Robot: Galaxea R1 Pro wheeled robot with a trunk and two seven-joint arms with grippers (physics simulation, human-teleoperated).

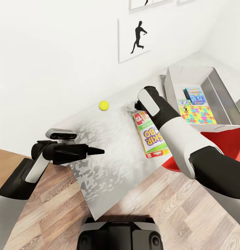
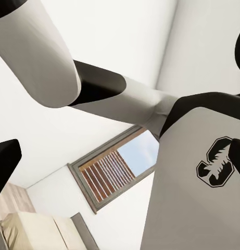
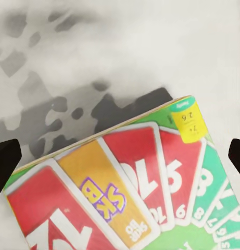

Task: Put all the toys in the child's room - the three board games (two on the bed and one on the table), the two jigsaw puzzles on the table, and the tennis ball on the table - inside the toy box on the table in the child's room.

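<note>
Room: white walls, a black silhouette picture [image 1: 138,37] above the mottled grey-white table [image 1: 99,163], wood-plank floor below; a red chair [image 1: 220,139] tucked under my right arm.
Handling: the SKIP-BO box [image 1: 150,134] looks light, stiff and slick-faced; lying flat, it offers no top hold, so I judge the edges are the place to pinch, across the narrow width.
Look: flat white-green carton, fanned red, orange and green cards printed on it, a small yellow tag at 1 corner.
Place: flat on the table, just beside the toy box [image 1: 222,93].
My right gripper [image 3: 120,156]: spread wide, fingertips outside both sides of the box, touching nothing.
My left gripper [image 1: 94,151]: hovers over the table edge; whether parted or closed I cannot tell.
Toy box: already holds 1 jigsaw puzzle [image 1: 197,115] and 1 blue game box [image 1: 195,96].
Tennis ball [image 1: 104,105]: on the table near the wall, well apart.
</note>
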